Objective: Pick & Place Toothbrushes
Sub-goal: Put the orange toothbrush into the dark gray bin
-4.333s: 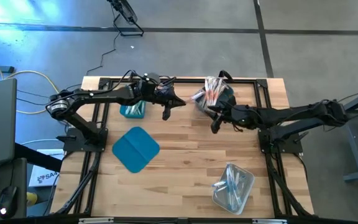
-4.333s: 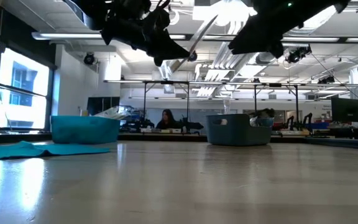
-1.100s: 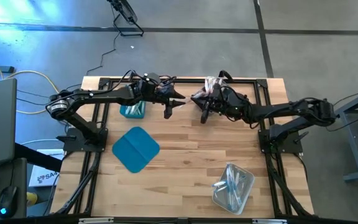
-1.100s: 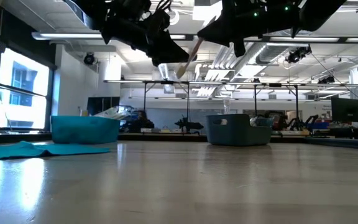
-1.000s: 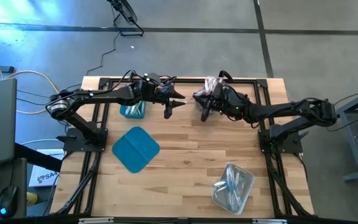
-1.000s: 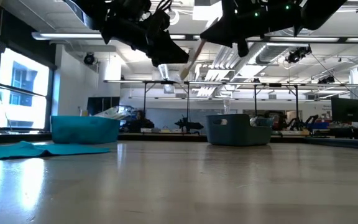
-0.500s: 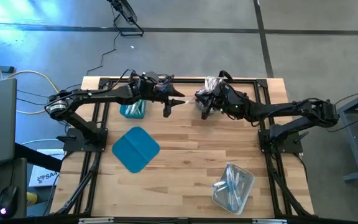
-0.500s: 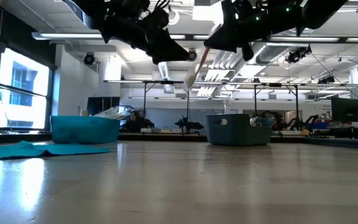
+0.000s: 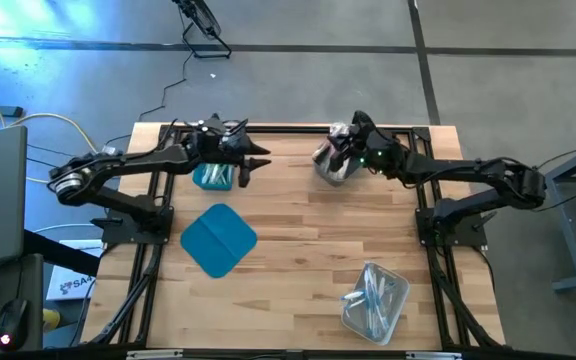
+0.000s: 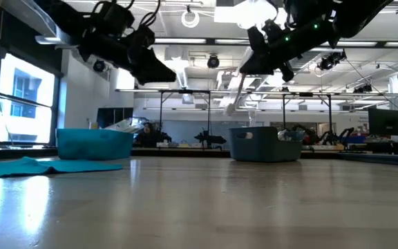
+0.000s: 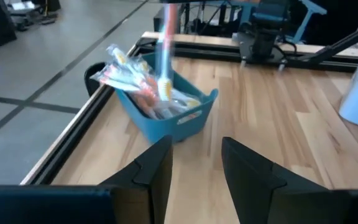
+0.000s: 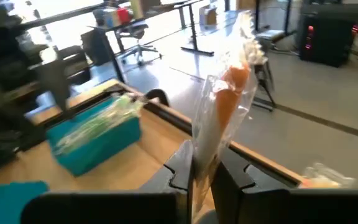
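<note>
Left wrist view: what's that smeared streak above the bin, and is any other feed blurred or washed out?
Left wrist view: the vertical toothbrush over the teal bin is motion-smeared. Right wrist view: the wrapped toothbrush in the right gripper is sharp, the room behind soft. Low view: ceiling lights blow out, arms silhouetted. High view: blue cast at left.

Three rectangular bins: one teal [image 9: 214, 177], one grey [image 9: 331, 166], one clear plastic [image 9: 375, 300]. One flat teal cloth [image 9: 217, 239]. Two dark arms.
</note>
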`<state>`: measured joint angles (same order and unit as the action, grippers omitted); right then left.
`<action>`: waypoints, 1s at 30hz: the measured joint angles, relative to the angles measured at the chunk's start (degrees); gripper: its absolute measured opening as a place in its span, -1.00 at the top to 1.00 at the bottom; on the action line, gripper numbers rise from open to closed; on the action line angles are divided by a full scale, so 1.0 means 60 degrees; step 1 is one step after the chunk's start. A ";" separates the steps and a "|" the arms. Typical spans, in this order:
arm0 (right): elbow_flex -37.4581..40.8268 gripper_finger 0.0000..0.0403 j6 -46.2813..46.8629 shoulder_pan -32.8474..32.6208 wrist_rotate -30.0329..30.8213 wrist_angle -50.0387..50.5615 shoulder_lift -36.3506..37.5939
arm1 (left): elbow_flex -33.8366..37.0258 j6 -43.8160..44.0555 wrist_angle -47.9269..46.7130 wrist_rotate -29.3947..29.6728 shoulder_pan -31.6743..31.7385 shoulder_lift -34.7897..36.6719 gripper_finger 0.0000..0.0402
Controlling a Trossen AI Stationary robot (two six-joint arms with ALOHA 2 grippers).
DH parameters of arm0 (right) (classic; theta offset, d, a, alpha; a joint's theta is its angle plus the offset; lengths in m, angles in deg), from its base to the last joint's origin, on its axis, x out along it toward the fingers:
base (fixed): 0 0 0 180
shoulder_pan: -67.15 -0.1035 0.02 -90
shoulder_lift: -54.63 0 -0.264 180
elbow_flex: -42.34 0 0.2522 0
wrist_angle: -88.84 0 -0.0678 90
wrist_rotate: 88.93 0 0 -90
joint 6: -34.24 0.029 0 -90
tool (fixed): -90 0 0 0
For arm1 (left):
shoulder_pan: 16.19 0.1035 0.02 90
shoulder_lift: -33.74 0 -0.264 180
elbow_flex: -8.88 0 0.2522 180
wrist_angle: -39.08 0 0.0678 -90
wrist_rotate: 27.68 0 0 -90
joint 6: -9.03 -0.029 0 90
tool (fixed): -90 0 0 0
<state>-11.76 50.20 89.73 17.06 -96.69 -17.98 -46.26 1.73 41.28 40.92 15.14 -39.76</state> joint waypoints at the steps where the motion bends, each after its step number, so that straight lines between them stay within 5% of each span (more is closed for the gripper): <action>1: 0.0000 0.88 0.0090 0.0117 -0.0007 0.0086 0.0063 | 0.0136 0.0006 0.0053 0.0000 -0.0006 0.0154 0.32; 13: 0.0004 0.88 0.1138 0.1271 -0.0388 0.2654 0.0347 | 0.1185 0.0010 0.0032 0.0004 -0.0036 0.1635 0.32; 30: -0.0011 0.87 0.2085 0.1528 -0.1686 0.1123 -0.2180 | 0.1220 0.0208 0.0034 0.0011 -0.0036 0.1783 0.32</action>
<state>-11.82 62.71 98.89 6.94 -89.95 -31.06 -38.95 2.97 41.49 40.98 14.92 -29.06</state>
